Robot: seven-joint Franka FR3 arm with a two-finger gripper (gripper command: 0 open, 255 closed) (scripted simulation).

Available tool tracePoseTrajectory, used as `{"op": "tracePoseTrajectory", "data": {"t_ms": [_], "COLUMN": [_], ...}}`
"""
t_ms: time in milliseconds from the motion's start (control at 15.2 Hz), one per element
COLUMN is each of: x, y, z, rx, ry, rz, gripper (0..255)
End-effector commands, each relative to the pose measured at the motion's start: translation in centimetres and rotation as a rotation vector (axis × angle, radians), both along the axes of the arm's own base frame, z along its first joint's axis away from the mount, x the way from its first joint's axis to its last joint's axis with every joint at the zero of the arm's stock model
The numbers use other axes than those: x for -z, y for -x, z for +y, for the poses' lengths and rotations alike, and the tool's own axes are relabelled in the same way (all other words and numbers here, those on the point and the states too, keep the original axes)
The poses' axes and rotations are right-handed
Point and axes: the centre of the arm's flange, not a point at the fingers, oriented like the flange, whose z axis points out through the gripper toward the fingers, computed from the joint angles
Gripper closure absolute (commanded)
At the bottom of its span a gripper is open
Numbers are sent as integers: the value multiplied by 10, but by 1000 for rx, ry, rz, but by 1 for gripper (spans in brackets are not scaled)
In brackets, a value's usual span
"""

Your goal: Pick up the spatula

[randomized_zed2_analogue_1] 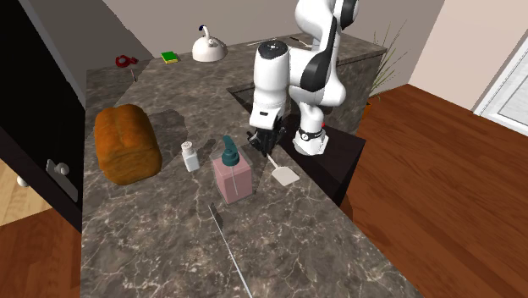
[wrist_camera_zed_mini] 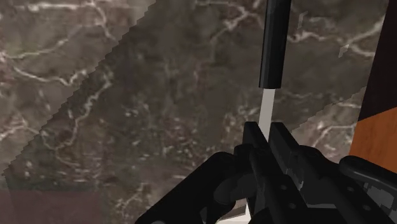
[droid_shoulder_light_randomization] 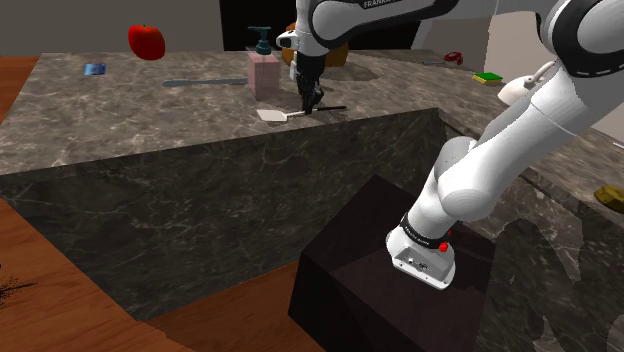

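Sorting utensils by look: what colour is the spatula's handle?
Black; the spatula's handle shows best in the wrist view.

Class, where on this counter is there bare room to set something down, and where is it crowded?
Bare: the stretch between bread loaf and kettle. Crowded: salt shaker, soap dispenser, gripper and spatula sit close together.

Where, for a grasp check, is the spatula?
Shoulder view: the black-handled white spatula lies on the marbled counter, clasped by the black gripper, beside the pink soap dispenser.
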Motion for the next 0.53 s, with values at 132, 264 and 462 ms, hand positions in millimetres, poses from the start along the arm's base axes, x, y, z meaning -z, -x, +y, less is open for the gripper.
{"op": "tracePoseTrajectory", "data": {"t_ms": [132, 264, 462], "x": [-16, -26, -42], "y": [0, 0, 0], "z": [0, 0, 0], "rx": [0, 0, 0], "ry": [0, 0, 0], "rz": [0, 0, 0], "gripper": [255, 255, 255]}}
